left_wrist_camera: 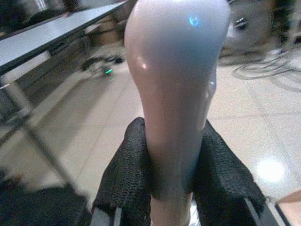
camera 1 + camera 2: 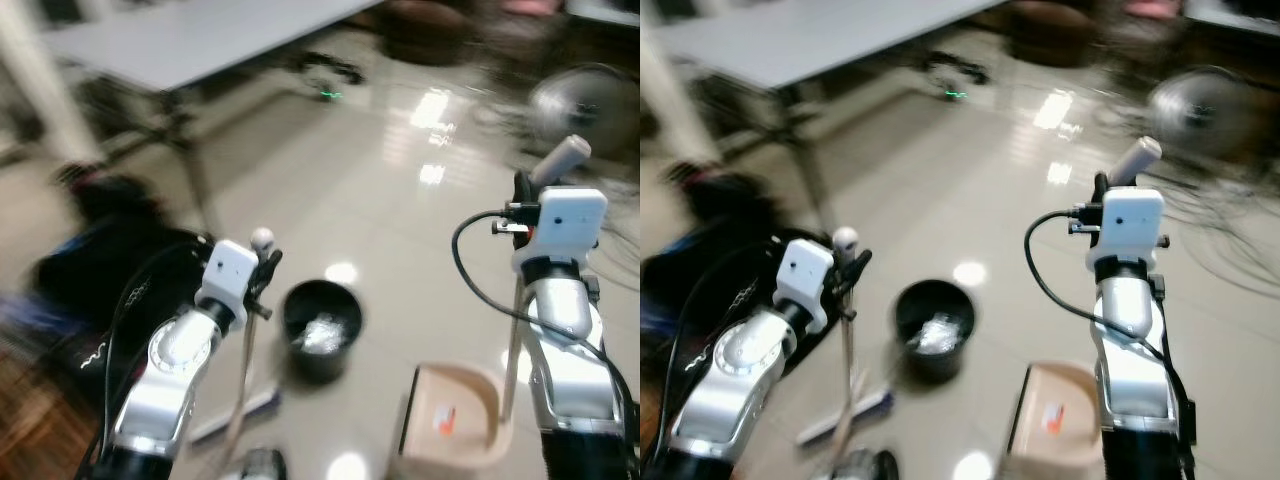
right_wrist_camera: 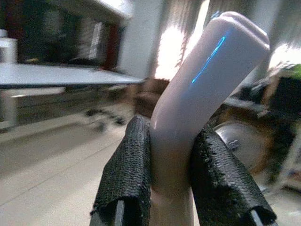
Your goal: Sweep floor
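Now broom handle clamped in left tool.

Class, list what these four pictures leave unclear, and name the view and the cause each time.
- Dark heap, left eye view: motion blur, unidentifiable.
- Broom head, left eye view: partly behind the left arm.
- Dustpan, left eye view: cut by bottom edge.
- Black bin contents: blurred white stuff.

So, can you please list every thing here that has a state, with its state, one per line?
Left gripper: shut on the broom handle.
Right gripper: shut on the dustpan handle.
Broom: upright, head on the floor.
Dustpan: standing on the floor, tilted up.
Black bin: upright, open, something pale inside.
Fan: standing, too blurred to tell if running.
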Robot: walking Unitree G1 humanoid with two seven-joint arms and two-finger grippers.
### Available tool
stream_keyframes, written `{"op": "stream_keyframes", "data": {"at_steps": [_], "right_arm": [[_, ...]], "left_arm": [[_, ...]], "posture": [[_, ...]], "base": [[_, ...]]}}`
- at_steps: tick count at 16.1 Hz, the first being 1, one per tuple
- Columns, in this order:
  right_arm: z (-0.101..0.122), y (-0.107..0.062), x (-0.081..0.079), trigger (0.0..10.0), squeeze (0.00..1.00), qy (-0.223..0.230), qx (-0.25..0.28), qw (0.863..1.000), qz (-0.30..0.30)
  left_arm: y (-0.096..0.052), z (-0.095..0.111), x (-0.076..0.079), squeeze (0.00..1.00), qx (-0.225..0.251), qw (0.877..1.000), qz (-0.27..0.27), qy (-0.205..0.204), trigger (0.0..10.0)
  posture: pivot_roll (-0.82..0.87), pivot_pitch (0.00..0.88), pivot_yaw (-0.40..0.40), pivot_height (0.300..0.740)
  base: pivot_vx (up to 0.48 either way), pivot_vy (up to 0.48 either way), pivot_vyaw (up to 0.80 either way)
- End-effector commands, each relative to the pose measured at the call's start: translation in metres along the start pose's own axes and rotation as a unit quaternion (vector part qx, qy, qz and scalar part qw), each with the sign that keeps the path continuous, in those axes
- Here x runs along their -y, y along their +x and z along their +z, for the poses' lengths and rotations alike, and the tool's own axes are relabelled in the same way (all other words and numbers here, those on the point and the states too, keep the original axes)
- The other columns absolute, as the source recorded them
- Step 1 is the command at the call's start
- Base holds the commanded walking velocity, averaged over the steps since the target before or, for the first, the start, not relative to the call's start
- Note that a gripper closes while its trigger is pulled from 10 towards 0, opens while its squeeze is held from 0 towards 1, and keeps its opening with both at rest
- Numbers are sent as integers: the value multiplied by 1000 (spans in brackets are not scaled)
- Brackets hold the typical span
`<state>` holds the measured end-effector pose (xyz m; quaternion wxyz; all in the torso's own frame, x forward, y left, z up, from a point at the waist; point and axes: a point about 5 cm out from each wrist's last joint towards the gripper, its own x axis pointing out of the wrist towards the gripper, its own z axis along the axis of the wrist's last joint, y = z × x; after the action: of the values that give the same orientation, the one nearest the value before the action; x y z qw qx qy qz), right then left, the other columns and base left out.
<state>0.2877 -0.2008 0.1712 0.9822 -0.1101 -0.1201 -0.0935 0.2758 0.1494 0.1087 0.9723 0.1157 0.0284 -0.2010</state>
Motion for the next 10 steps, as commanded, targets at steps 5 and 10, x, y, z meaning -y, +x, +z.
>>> {"op": "stream_keyframes", "data": {"at_steps": [5, 10], "right_arm": [[-6, -11, -7, 10000, 0, 29, -31, 999, 10], [-12, -17, -4, 10000, 0, 61, -60, 996, -18]], "left_arm": [[2, 5, -3, 0, 9, 1000, -5, 13, 10000], [6, 7, -2, 0, 14, 1000, -7, 4, 10000]], "posture": [[3, 0, 26, 740], [-1, 0, 31, 740]], "base": [[-306, 0, 0], [0, 0, -480]]}}
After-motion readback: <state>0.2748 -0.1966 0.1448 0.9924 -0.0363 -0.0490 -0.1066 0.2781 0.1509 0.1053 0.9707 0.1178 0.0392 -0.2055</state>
